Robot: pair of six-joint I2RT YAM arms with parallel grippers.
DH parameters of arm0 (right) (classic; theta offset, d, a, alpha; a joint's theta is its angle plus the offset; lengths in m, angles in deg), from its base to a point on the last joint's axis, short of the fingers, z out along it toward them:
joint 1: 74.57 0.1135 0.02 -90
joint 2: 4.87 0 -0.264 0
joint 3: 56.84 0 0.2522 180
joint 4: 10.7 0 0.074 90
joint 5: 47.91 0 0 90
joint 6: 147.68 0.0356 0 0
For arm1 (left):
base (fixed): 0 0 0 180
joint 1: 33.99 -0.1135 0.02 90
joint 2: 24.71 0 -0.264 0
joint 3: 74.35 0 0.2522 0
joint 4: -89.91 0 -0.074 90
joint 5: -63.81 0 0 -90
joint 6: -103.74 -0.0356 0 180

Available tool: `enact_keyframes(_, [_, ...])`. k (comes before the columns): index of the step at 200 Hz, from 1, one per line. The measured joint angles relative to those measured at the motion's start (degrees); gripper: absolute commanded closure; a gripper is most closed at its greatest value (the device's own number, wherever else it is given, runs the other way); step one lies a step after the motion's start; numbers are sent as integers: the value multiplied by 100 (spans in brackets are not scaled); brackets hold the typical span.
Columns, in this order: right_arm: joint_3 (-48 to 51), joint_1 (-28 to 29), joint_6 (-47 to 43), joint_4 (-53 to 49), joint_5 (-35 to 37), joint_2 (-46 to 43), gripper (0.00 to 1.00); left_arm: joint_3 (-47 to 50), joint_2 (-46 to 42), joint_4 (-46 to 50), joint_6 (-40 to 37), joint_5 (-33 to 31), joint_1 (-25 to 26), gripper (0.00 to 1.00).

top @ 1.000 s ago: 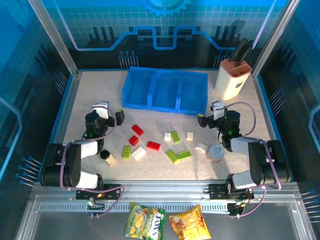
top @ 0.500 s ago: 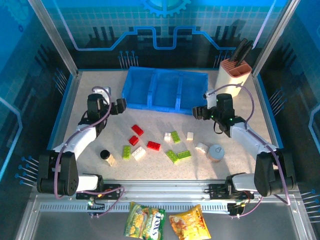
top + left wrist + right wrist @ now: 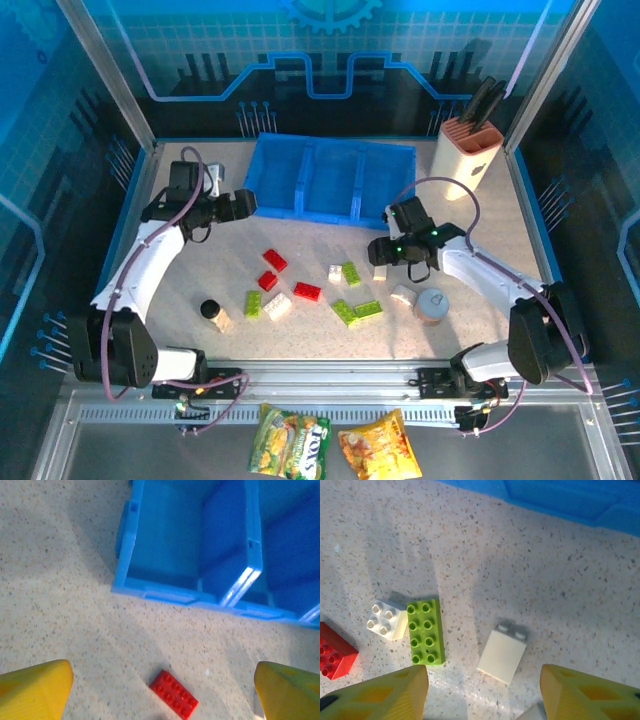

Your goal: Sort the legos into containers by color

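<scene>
The left arm reaches far forward, and the left gripper (image 3: 241,205) points toward the right with its jaws spread wide. The right arm stretches inward (forearm slanting left), and the right gripper (image 3: 377,250) is turned downward, jaws less wide apart.

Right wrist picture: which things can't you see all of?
Red lego: cut off by the left edge.
Pale piece: mostly cut off by the bottom edge, so I cannot tell what it is.
Blue tray: its insides lie past the top edge.
</scene>
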Motion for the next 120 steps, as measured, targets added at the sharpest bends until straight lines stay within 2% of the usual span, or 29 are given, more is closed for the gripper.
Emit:
enact_keyframes(26, [-387,372,601,-525,597,256,40,-151,-17,400,-260,17,0,4])
enact_keyframes(51, [-446,597,999,-791,894,413,42,142,-101,245,-514,-17,2,4])
enact_keyframes(77, [-525,688,1261,-970,1036,662,45,496,-136,162,-669,-42,2,4])
enact_keyframes(120, [-544,780,1499,-986,1056,920,47,522,-142,15,-780,-116,-2,4])
